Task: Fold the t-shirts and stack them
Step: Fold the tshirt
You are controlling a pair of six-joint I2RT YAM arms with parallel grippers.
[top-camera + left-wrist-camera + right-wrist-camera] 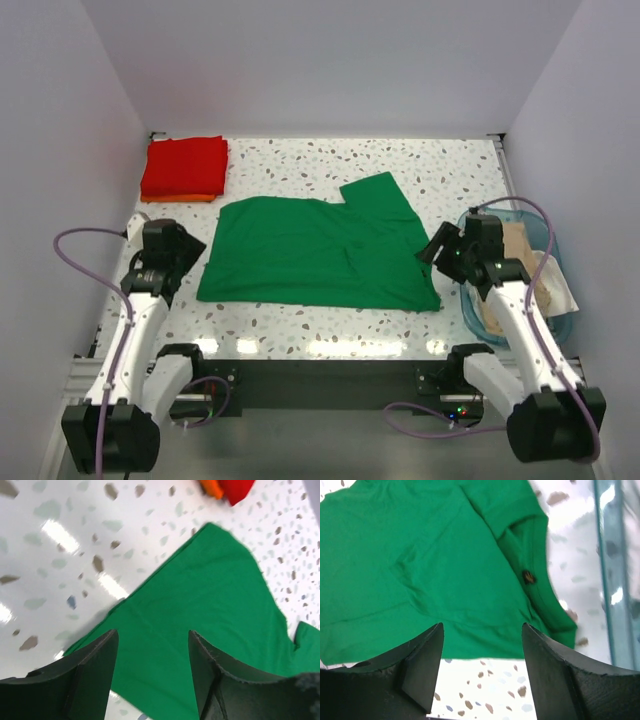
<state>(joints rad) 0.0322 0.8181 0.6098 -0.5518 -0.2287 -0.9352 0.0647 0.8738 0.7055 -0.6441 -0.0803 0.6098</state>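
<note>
From above, you see the green t-shirt (315, 255) spread mid-desk (300, 160). The left gripper (178, 250) is at its left edge and the right gripper (441, 249) at its right edge, beside the blue basket (469, 300). A folded red t-shirt (183, 165) lies on an orange one (180, 198) in the far left corner.

In the left wrist view, the jaws stand apart over green cloth, holding nothing.

In the right wrist view, the jaws gape empty above the shirt's edge.

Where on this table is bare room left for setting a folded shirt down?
Free: the far strip behind the green t-shirt, right of the red t-shirt; the near strip in front of it. Crowded: right edge, by the basket.
</note>
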